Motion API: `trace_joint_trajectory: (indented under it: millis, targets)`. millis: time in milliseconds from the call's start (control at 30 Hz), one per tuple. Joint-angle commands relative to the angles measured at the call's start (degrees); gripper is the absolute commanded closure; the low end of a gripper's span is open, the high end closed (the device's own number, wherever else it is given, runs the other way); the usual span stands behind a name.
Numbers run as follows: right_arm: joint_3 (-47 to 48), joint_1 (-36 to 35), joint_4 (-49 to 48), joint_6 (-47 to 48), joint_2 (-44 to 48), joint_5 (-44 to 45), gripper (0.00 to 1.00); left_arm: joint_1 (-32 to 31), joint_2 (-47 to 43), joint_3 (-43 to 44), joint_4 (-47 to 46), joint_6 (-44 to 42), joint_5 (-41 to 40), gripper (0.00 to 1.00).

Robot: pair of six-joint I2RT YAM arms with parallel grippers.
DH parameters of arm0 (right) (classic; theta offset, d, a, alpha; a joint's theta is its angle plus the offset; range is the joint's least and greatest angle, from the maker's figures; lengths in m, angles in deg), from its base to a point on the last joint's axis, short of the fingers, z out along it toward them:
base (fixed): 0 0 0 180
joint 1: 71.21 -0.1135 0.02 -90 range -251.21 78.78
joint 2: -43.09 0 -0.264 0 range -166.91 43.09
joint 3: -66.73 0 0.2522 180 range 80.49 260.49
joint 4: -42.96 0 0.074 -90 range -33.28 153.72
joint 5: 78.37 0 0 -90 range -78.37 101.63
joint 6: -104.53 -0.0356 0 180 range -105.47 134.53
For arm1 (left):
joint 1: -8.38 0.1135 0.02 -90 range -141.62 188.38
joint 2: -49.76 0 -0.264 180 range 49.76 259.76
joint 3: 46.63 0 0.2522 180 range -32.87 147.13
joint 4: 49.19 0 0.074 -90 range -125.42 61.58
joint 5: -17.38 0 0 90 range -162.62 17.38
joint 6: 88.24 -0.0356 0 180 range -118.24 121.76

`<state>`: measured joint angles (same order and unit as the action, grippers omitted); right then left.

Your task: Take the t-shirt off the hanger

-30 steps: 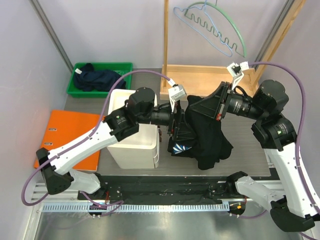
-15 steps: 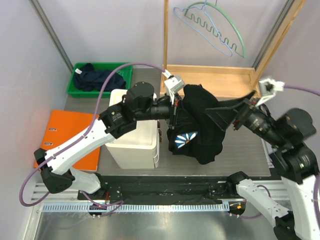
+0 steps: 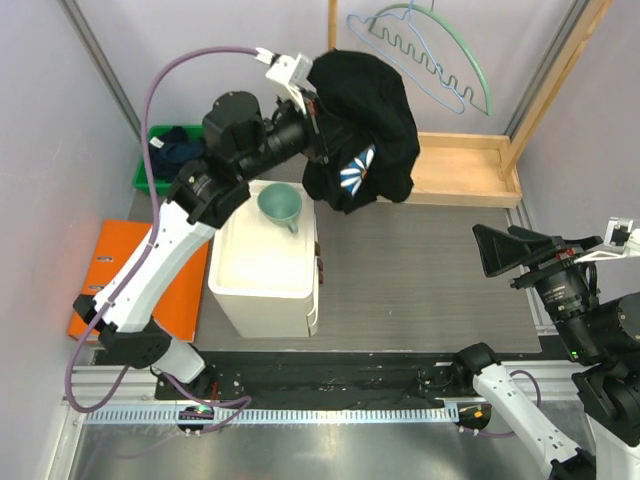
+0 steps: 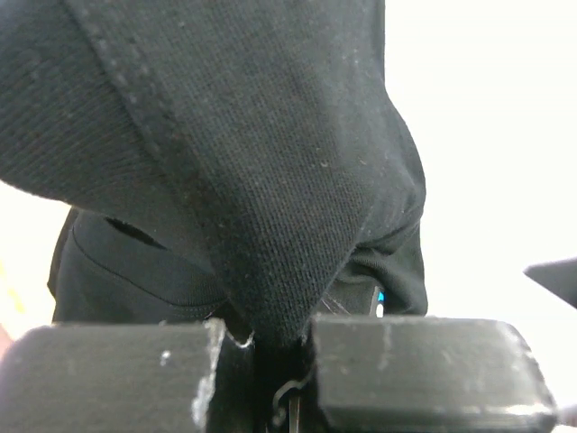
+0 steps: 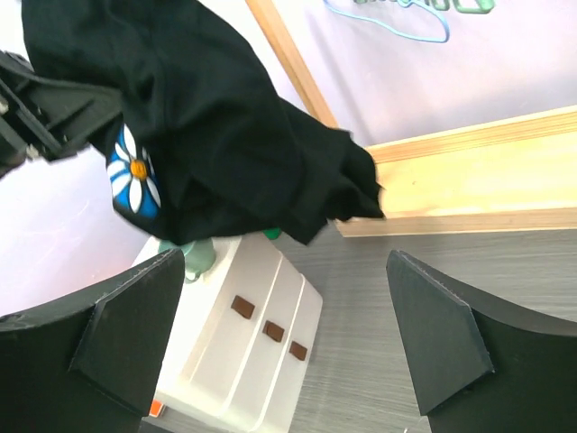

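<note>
The black t-shirt (image 3: 365, 105), with a blue-and-white daisy print, hangs bunched in the air at the back, in front of the rack. My left gripper (image 3: 316, 128) is shut on a fold of its cloth; in the left wrist view the fabric (image 4: 261, 162) fills the frame and is pinched in the gripper (image 4: 279, 365). Two bare hangers (image 3: 440, 60), one green and one blue, hang on the wooden rack just right of the shirt. My right gripper (image 3: 512, 256) stands open and empty at the right, far from the t-shirt (image 5: 207, 135), its fingers (image 5: 117, 334) wide apart.
A white drawer box (image 3: 262, 275) carries a teal cup (image 3: 282, 206) under the shirt. A green bin (image 3: 160, 172) of dark cloth sits at the back left, beside an orange folder (image 3: 130, 262). The rack's wooden tray (image 3: 465, 170) and posts stand at the back right.
The left arm has lifted the t-shirt from the table's middle up toward the back. The right gripper let go of the shirt, opened wide and drew back to the right.
</note>
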<state>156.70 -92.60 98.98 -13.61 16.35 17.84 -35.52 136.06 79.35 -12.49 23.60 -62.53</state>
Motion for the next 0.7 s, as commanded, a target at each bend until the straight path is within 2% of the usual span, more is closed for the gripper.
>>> trace_joint_trajectory:
  millis: [0,200,333,433,500,667]
  targets:
    - [0.1,-0.3,-0.3,1.3,-0.6,2.3,0.00,5.6,1.7,7.3,-3.9,-0.2,-1.5,1.00]
    - [-0.4,-0.2,-0.3,1.5,-1.4,0.9,0.00,18.7,2.6,10.3,-1.9,0.5,-0.7,1.00]
    - [-0.9,-0.2,-0.3,2.2,-2.4,-0.2,0.00,29.8,3.2,10.6,-1.5,-0.1,-1.4,1.00]
    - [-0.9,-0.2,-0.4,2.7,-3.5,-0.8,0.00,38.4,4.6,9.2,-4.2,4.8,1.8,1.00]
    - [-1.1,-0.3,-0.7,2.7,-4.2,-1.0,0.00,42.6,5.6,6.7,-9.2,6.7,0.5,1.00]
    - [-1.7,-0.2,-1.7,2.0,-6.6,-3.3,0.00,47.6,11.2,8.1,-16.3,9.6,-0.5,1.00]
